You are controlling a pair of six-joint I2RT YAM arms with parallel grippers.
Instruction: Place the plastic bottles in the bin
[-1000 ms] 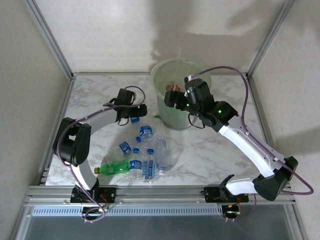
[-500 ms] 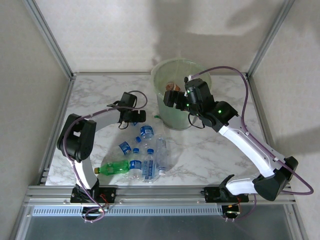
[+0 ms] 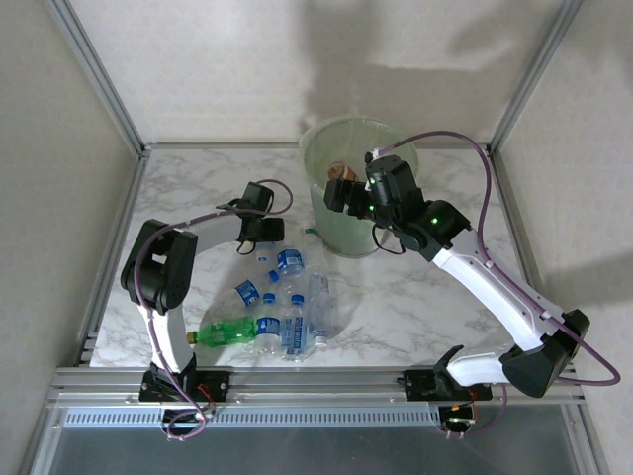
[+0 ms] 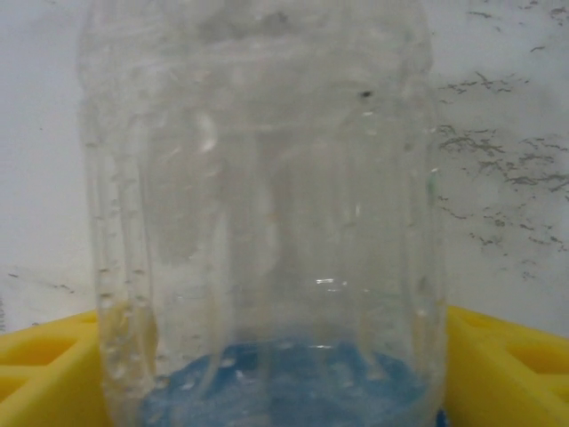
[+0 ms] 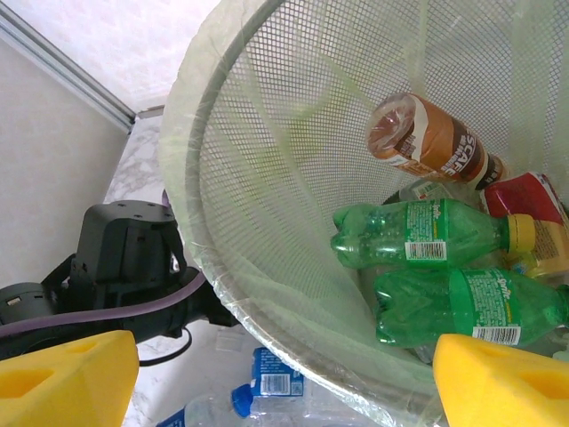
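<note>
Plastic bottles (image 3: 282,317) lie mostly in a heap on the marble desk (image 3: 415,287); several are already in the bin (image 3: 321,213). Left gripper (image 3: 259,240) is closing from wide around a clear bottle (image 4: 267,222), so lifting seems next. Right gripper (image 3: 341,195) hangs open and empty over the bin. Pale walls (image 3: 198,59) stand around.

"Sprite" on green bottles (image 5: 418,233) — "CAFE" on brown bottle (image 5: 427,142).

Since the earlier frames, the left arm (image 3: 163,262) has swung its elbow from the left edge towards frame centre, the left gripper (image 3: 259,236) has shifted slightly lower, and its jaws have narrowed around a clear bottle (image 4: 267,222).
</note>
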